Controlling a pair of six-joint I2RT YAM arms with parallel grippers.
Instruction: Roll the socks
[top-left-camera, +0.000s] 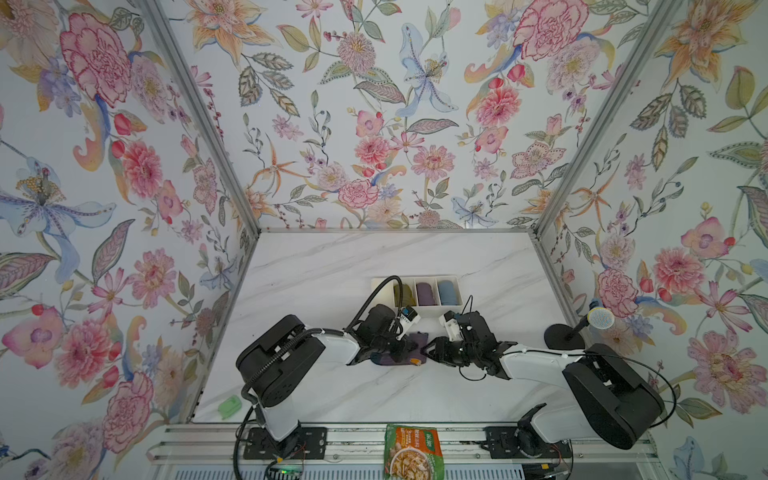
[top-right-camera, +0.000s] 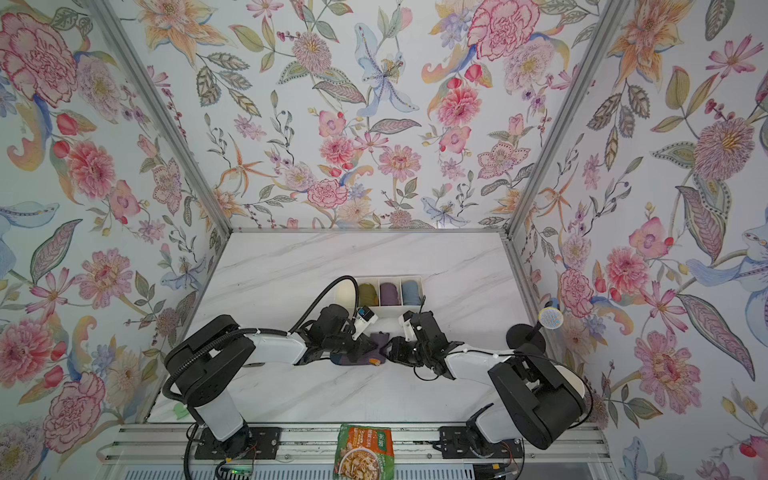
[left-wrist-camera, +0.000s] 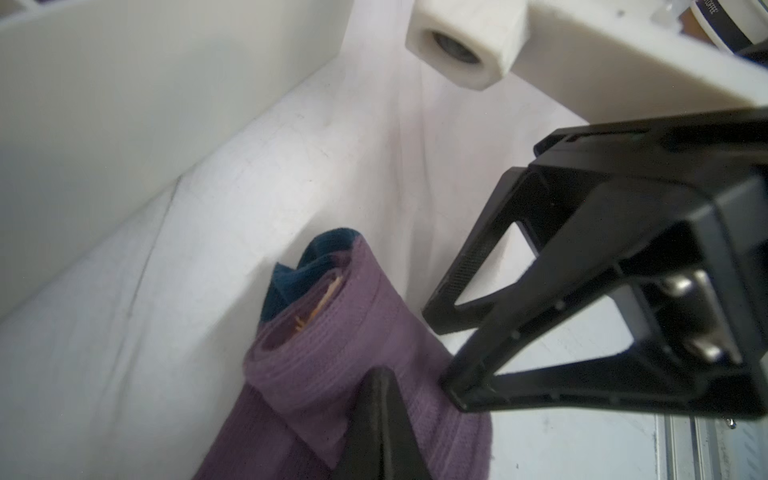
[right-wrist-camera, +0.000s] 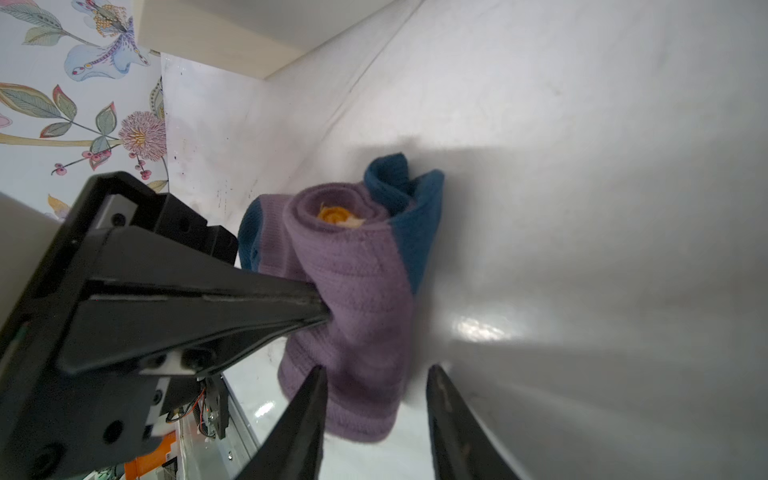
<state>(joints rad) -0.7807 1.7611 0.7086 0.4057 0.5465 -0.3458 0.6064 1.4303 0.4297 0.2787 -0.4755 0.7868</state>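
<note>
Left end effector pinched on ribbed purple socks, rolled cylinder

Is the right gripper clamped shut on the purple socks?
No, the right gripper stands open with its fingers apart, while the left gripper pinches the socks.

Ribbed, matt knit cloth in the socks; smooth, glossy marble-look top on the table; matt black plastic on the left gripper; smooth white plastic tray.
</note>
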